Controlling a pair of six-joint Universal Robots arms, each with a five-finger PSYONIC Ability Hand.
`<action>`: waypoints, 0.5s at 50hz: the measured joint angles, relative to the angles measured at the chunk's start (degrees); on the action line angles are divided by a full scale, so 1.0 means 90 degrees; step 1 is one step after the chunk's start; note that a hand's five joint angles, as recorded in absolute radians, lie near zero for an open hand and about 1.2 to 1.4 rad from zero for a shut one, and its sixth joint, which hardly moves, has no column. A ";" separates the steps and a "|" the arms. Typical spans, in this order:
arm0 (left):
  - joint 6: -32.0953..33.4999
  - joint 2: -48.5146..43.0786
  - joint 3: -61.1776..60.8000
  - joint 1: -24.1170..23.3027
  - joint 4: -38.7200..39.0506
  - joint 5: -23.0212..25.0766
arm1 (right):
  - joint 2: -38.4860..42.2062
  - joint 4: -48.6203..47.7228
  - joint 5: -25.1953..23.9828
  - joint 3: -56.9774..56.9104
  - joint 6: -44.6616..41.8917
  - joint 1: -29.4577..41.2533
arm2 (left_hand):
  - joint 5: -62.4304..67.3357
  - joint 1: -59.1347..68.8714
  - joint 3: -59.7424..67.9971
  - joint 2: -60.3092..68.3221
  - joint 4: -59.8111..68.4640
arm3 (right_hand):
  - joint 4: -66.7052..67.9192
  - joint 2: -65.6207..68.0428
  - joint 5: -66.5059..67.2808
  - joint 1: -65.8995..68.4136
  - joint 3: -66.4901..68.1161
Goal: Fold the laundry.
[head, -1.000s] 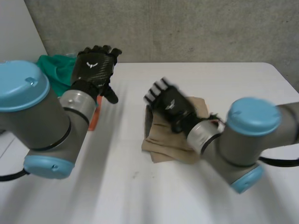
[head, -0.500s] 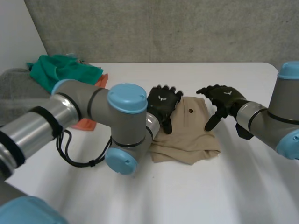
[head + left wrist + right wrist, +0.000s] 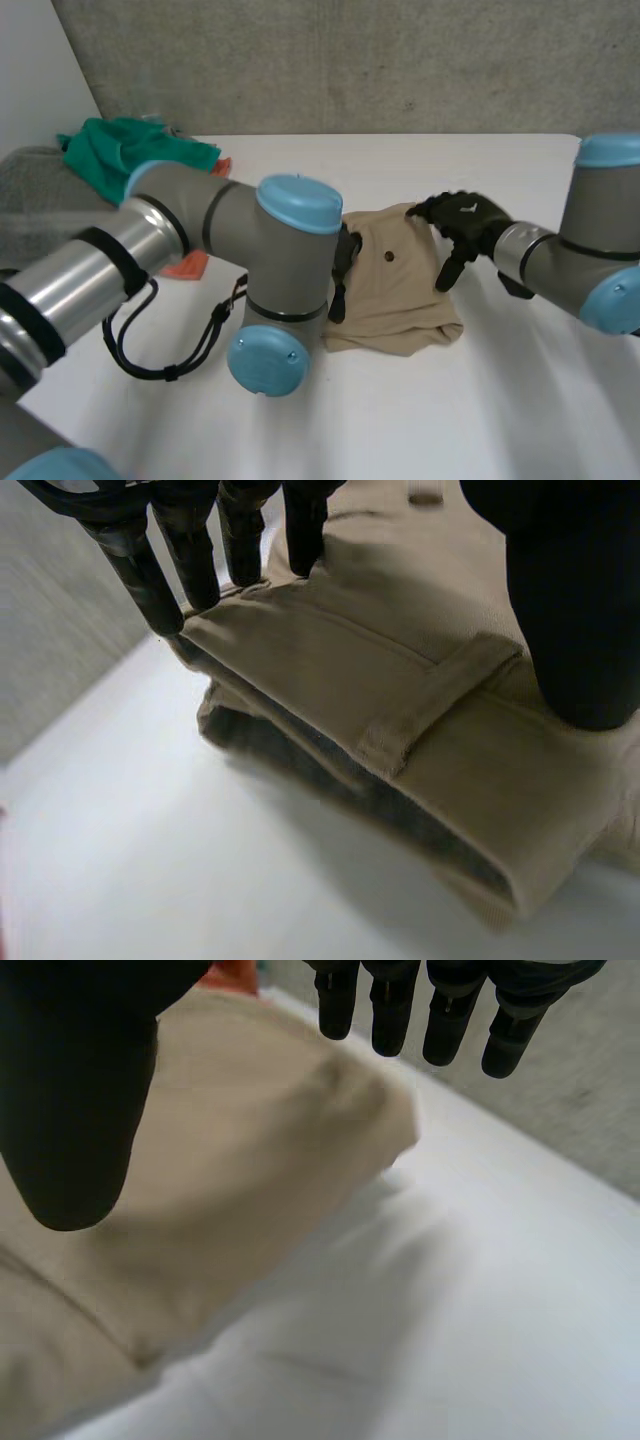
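A tan folded garment (image 3: 395,285) with a dark button lies mid-table. My left hand (image 3: 343,262) is at its left edge, mostly hidden behind my own left arm. In the left wrist view its straight fingers (image 3: 190,550) touch the folded tan layers (image 3: 400,710) and the thumb rests on top of the cloth; the hand is open. My right hand (image 3: 462,225) is at the garment's far right corner, open. In the right wrist view its straight fingers (image 3: 450,1010) and thumb hang just above the tan cloth (image 3: 230,1180).
A green cloth (image 3: 130,150) and a grey cloth (image 3: 30,200) are piled at the table's far left, with an orange item (image 3: 185,265) beside them. My left arm (image 3: 270,270) reaches across the table's front left. A concrete wall stands behind.
My left hand has slid from the garment's far left corner down to its left edge, behind the arm. My right hand has come in closer to the far right corner.
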 measured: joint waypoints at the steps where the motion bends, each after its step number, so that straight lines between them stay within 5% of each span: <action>1: -0.0015 0.0209 -0.0070 -0.0018 0.0043 0.0005 | -0.0173 -0.0001 0.0061 0.0104 0.0104 -0.0014 | -0.0001 0.0000 0.0000 0.0000 0.0000 | 0.0000 0.0000 0.0000 0.0000 -0.0001; 8: -0.0062 0.1095 -0.0544 0.0030 0.0413 0.0055 | -0.0936 -0.0167 0.0693 0.0923 0.1108 -0.0256 | -0.0001 0.0000 0.0001 0.0000 0.0000 | 0.0000 0.0000 0.0000 0.0000 0.0000; 12: -0.0226 0.2031 -0.1387 0.0156 0.0823 0.0569 | -0.1236 -0.0332 0.0907 0.1687 0.1875 -0.0634 | -0.0001 0.0000 0.0001 0.0001 0.0000 | 0.0000 0.0000 0.0000 0.0000 0.0000; 25: -0.1311 0.3778 -0.3840 0.0785 0.1637 0.2858 | -0.1261 -0.0775 -0.0124 0.2886 0.2582 -0.0813 | -0.0001 0.0000 0.0001 0.0001 0.0000 | 0.0000 0.0000 0.0000 0.0002 0.0000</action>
